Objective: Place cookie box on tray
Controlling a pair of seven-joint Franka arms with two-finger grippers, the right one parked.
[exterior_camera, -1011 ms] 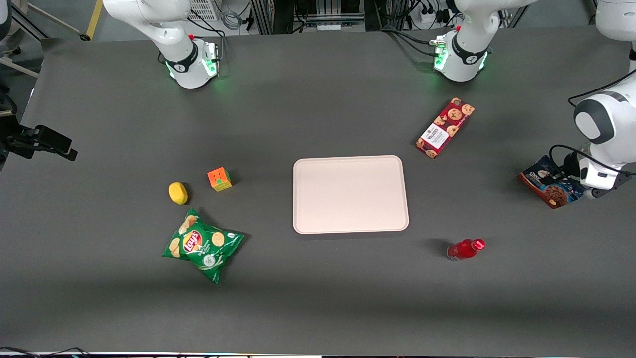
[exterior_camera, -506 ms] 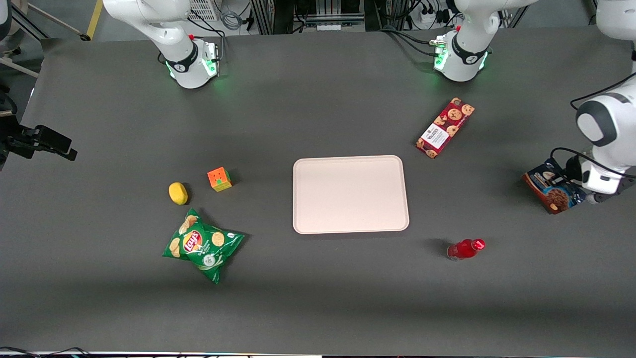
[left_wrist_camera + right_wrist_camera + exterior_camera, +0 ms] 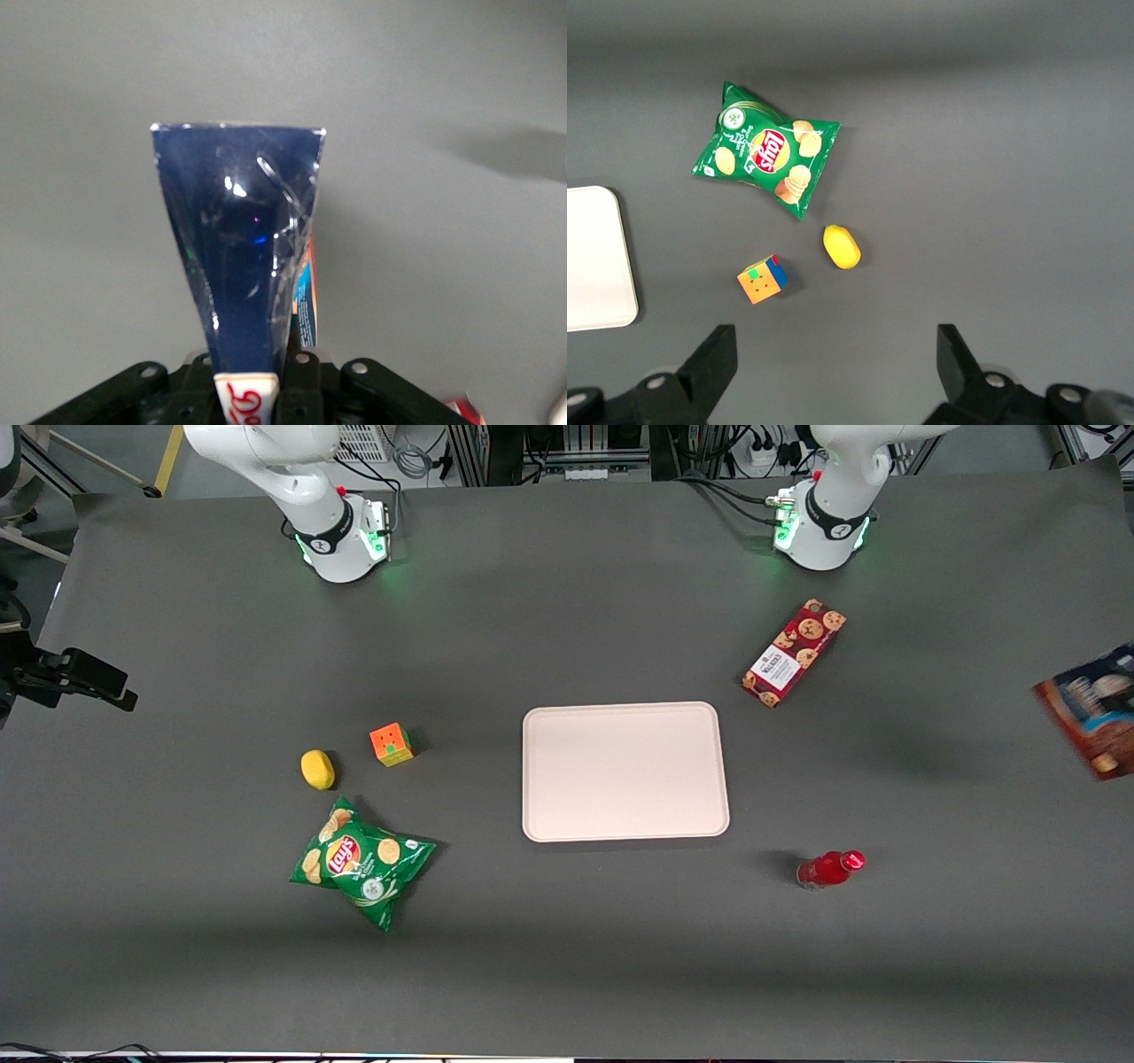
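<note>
The front view looks steeply down on the table; both wrist views face downward, sharing it.

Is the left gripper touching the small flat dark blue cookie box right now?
Touching. In the left wrist view the gripper is clamped on the cookie box's end, holding it clear above the grey table.

Dark blue cookie box (orange-brown edge), pale cream-pink tray
</note>
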